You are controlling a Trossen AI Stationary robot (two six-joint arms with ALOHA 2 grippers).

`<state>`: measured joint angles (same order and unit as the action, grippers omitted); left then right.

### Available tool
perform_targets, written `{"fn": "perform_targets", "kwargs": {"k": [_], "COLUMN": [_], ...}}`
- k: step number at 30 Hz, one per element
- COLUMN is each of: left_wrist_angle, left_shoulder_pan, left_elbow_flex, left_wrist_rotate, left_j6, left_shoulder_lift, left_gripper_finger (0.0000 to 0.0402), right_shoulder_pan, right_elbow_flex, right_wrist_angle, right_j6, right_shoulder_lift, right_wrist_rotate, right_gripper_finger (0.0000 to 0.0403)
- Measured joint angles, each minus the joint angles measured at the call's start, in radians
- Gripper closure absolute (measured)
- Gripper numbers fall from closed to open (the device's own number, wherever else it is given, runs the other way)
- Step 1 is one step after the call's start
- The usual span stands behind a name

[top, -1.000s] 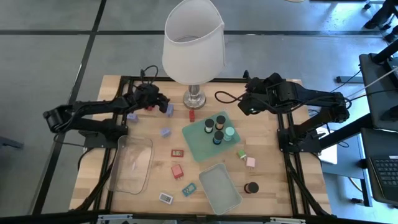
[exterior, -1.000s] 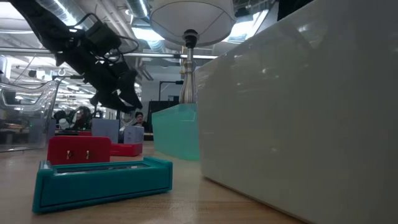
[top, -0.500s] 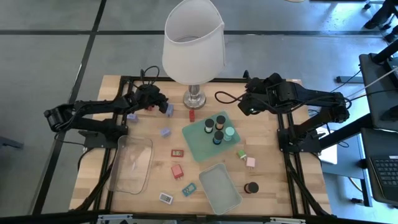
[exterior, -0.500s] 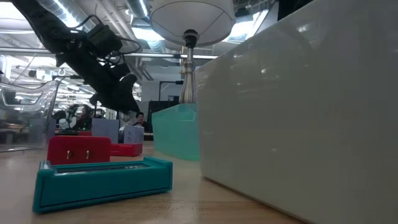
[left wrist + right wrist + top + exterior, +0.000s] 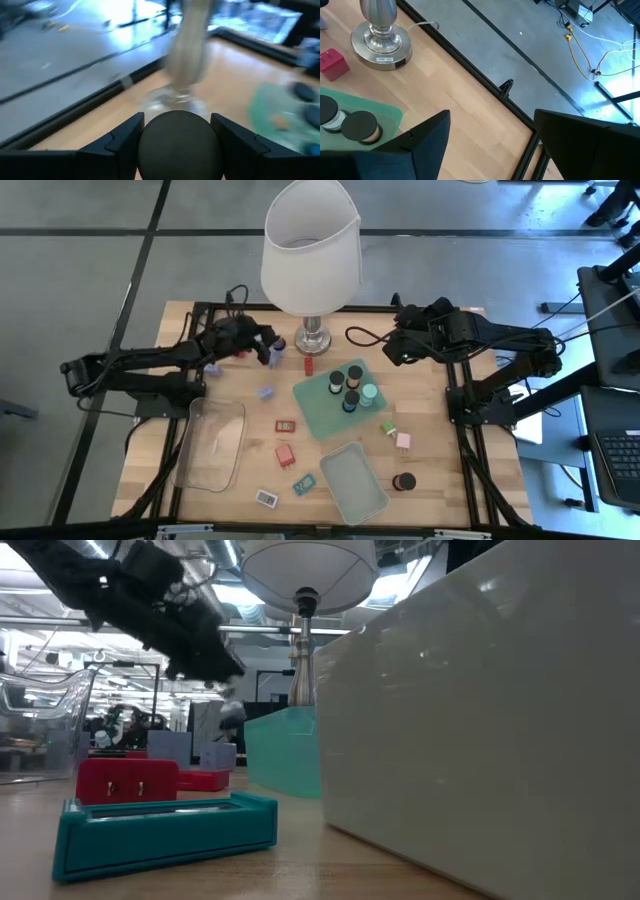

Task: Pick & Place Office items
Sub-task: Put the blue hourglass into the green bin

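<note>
Left end effector (image 5: 268, 348), upper centre-left from above, clamps a short black-topped cylinder (image 5: 277, 343) beside the silver lamp base (image 5: 313, 336). Its wrist view shows both fingers (image 5: 122, 142) closed against that cylinder (image 5: 179, 145). Right end effector (image 5: 392, 350) waits upper right, fingers (image 5: 427, 137) spread, holding nothing.

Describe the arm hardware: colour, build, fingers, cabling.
Both arms are matte black, jointed in chunky segments. The left hand has black cables looping off its wrist. The right hand also carries looping black cable. The right wrist view shows flat, angular black fingers. No markings are legible.
</note>
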<state>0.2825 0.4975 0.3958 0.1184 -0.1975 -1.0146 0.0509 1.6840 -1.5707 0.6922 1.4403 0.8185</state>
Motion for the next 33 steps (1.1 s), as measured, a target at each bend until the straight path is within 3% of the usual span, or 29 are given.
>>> {"fn": "perform_targets", "kwargs": {"k": [5, 13, 18, 24, 29, 33], "left_wrist_angle": [0.114, 0.003, -0.147, -0.109, -0.136, -0.122], "left_shoulder_pan": [-0.195, -0.422, -0.461, -0.475, -0.516, -0.538], "left_elbow_flex": [0.003, 0.178, 0.300, 0.362, 0.410, 0.439], "left_wrist_rotate": [0.040, 0.122, 0.180, 0.153, 0.240, 0.218], "left_j6": [0.042, 0.063, 0.055, 0.017, 0.064, 0.085], "left_shoulder_lift": [-0.017, -0.163, -0.295, -0.409, -0.440, -0.439], "left_gripper_finger": [0.0196, 0.0196, 0.0196, 0.0188, 0.0195, 0.0195], "right_shoulder_pan": [0.000, 0.000, 0.000, 0.000, 0.000, 0.000], "right_elbow_flex": [0.000, 0.000, 0.000, 0.000, 0.000, 0.000], "right_wrist_angle": [0.000, 0.000, 0.000, 0.000, 0.000, 0.000], "right_j6": [0.001, 0.019, 0.026, 0.025, 0.025, 0.025], "right_shoulder_lift": [0.000, 0.000, 0.000, 0.000, 0.000, 0.000], "right_wrist_rotate": [0.000, -0.012, -0.034, -0.053, -0.061, -0.076], "right_gripper_finger": [0.0112, 0.0112, 0.0112, 0.0112, 0.0112, 0.0112]}}
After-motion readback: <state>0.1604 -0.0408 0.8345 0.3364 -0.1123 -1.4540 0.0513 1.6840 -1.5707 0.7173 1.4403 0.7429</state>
